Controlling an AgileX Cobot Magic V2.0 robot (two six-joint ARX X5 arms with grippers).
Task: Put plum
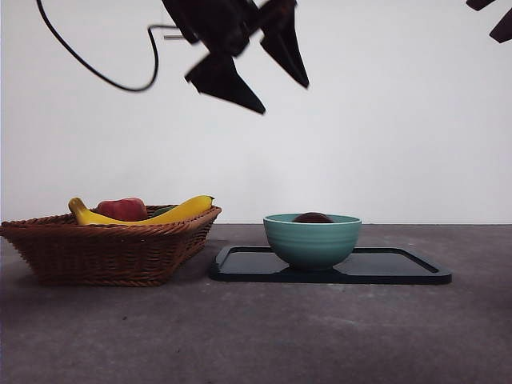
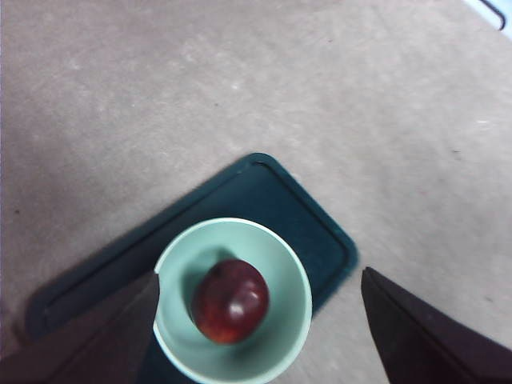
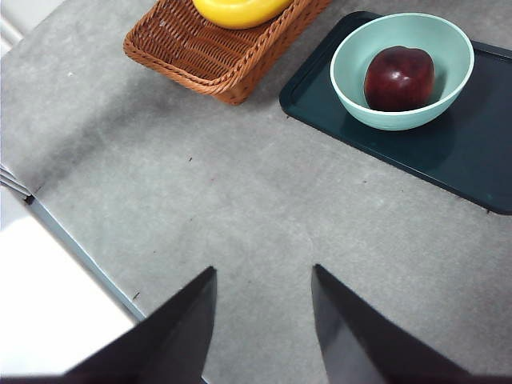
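Note:
The plum (image 1: 312, 218) (image 2: 230, 300) (image 3: 398, 78), dark maroon and glossy, lies inside a teal bowl (image 1: 312, 242) (image 2: 282, 352) (image 3: 350, 56). The bowl stands on a dark tray (image 1: 400, 269) (image 2: 268, 192) (image 3: 472, 136). High above the bowl and clear of it hangs my left gripper (image 1: 282, 94) (image 2: 258, 276), open, with nothing between its jaws. My right gripper (image 1: 496, 20) (image 3: 264, 270) waits off to the side over bare table, open and empty.
To the left of the tray stands a wicker basket (image 1: 104, 250) (image 3: 200, 48) holding a yellow banana (image 1: 180, 210) (image 3: 240, 10) and a red fruit (image 1: 122, 209). The table's edge (image 3: 72, 240) runs near my right gripper. A black cable (image 1: 96, 72) loops from the left arm.

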